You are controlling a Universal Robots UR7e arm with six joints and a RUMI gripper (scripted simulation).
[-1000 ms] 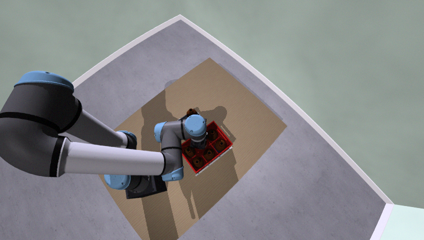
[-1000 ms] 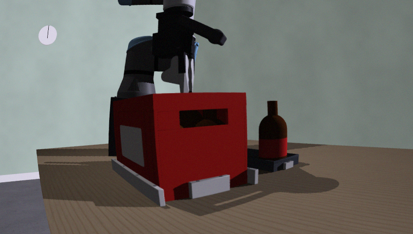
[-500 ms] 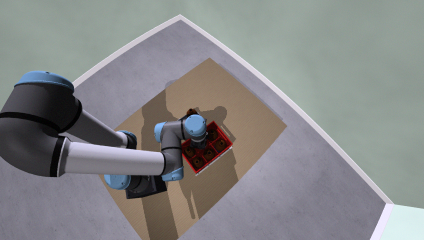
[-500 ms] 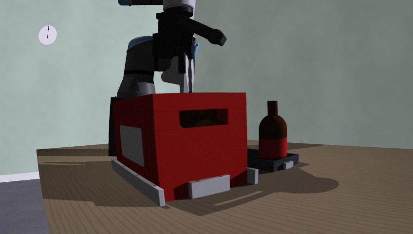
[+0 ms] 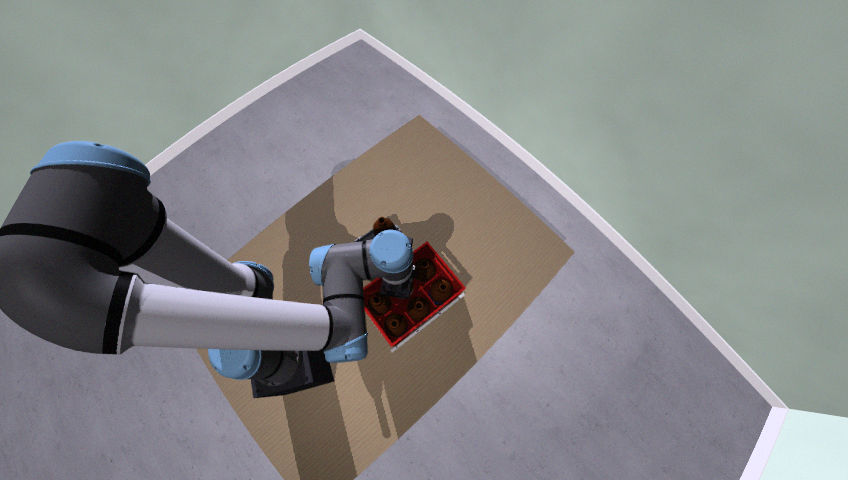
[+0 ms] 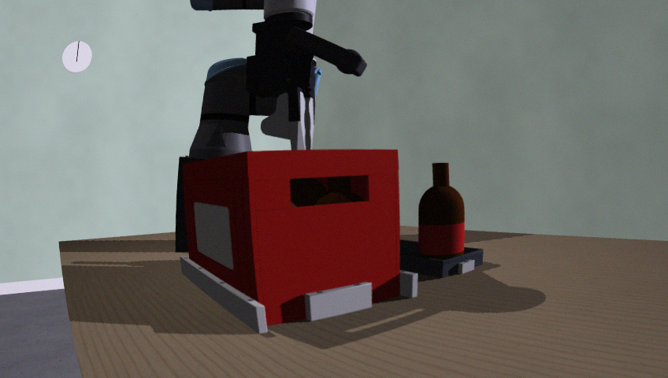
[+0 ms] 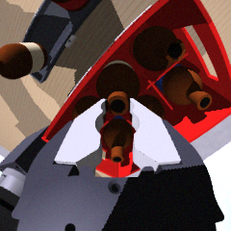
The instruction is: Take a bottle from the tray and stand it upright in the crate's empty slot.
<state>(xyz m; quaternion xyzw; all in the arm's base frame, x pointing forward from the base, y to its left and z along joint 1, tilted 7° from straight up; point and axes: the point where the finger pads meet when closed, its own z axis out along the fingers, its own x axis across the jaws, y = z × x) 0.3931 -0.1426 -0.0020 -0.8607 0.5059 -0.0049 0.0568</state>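
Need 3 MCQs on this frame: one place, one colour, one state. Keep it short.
1. Where is the tool?
A. over the tray
B. over the crate
C. beside the arm's base

2. What colour is the crate?
A. red
B. blue
C. green

3. What is the tool's state?
A. open, nothing held
B. shut on nothing
C. shut on a bottle neck

Key:
1 B: the exterior view shows the fingers reaching the crate's top edge.
2 A: its walls are red in every view.
3 C: the wrist view shows a brown bottle neck between the white fingers.
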